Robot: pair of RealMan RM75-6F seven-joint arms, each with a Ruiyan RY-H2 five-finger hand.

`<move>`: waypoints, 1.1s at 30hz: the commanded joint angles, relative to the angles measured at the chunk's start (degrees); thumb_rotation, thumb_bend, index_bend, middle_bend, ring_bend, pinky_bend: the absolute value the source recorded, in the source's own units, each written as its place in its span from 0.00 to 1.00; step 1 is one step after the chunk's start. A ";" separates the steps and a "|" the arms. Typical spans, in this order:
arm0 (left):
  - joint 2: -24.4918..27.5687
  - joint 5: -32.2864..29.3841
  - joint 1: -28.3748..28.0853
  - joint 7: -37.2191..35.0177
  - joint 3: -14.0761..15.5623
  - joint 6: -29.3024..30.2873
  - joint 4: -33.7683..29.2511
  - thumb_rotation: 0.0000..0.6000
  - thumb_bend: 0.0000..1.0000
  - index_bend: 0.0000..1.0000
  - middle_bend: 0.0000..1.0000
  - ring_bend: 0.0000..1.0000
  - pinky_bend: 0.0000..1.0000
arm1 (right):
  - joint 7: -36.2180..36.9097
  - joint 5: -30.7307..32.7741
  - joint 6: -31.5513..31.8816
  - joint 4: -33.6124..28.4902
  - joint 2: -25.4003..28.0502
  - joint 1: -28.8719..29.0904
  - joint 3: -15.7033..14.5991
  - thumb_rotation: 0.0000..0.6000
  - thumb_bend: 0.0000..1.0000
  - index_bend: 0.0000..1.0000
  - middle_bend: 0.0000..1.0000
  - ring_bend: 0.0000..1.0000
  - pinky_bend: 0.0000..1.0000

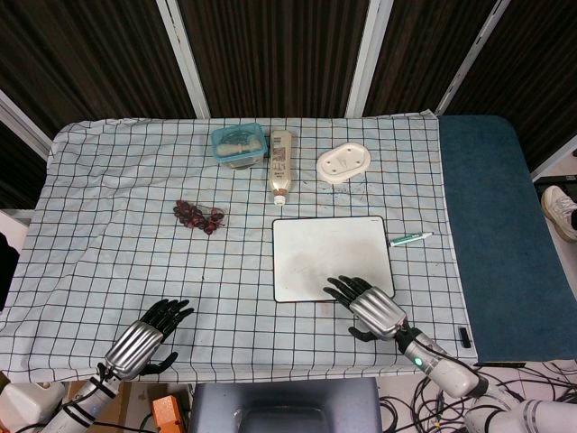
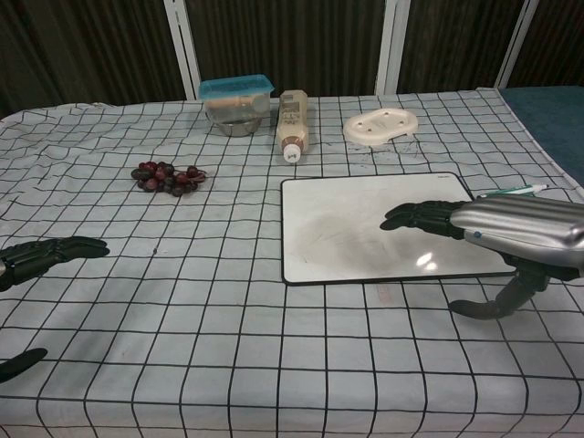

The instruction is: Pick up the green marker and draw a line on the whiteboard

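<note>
The green marker [image 1: 410, 239] [image 2: 511, 192] lies flat on the checked cloth just right of the whiteboard [image 1: 320, 248] [image 2: 347, 228], a white rectangle with a dark rim near the table's middle. My right hand [image 1: 371, 307] [image 2: 493, 228] hovers over the board's near right corner, fingers stretched out and apart, holding nothing. The marker is beyond it, to the far right. My left hand [image 1: 149, 338] [image 2: 41, 255] is open low at the near left edge of the table, empty.
At the back stand a teal-lidded container [image 1: 239, 144], a lying bottle [image 1: 281, 167] and a white oval dish [image 1: 343, 163]. A bunch of dark grapes [image 1: 198, 216] lies left of the board. A blue mat [image 1: 491, 234] covers the table's right side.
</note>
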 commanded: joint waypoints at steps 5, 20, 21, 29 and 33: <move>0.87 -0.54 0.99 0.00 -0.26 1.89 0.52 1.00 0.38 0.00 0.00 0.00 0.07 | -0.15 0.44 0.03 0.83 -0.07 0.12 0.31 1.00 0.26 0.00 0.00 0.00 0.14; 3.32 -12.08 16.86 4.66 -6.23 23.63 11.96 1.00 0.39 0.00 0.00 0.00 0.05 | -11.53 14.29 -1.30 15.80 0.65 1.66 9.01 1.00 0.26 0.05 0.01 0.00 0.14; 2.83 -13.25 17.69 3.00 -6.70 23.86 13.30 1.00 0.39 0.00 0.00 0.00 0.05 | -12.42 15.64 -1.96 18.15 0.05 2.04 9.60 1.00 0.26 0.07 0.03 0.00 0.14; 0.20 -15.25 18.80 -5.16 -7.82 21.06 20.18 1.00 0.39 0.00 0.00 0.00 0.05 | -12.46 19.69 -6.93 32.08 -5.96 4.45 10.69 1.00 0.26 0.24 0.16 0.09 0.19; -0.22 -14.76 18.44 -5.85 -8.21 20.31 21.24 1.00 0.39 0.00 0.00 0.00 0.05 | -9.93 19.23 -9.04 38.23 -9.36 5.53 10.33 1.00 0.26 0.31 0.19 0.13 0.23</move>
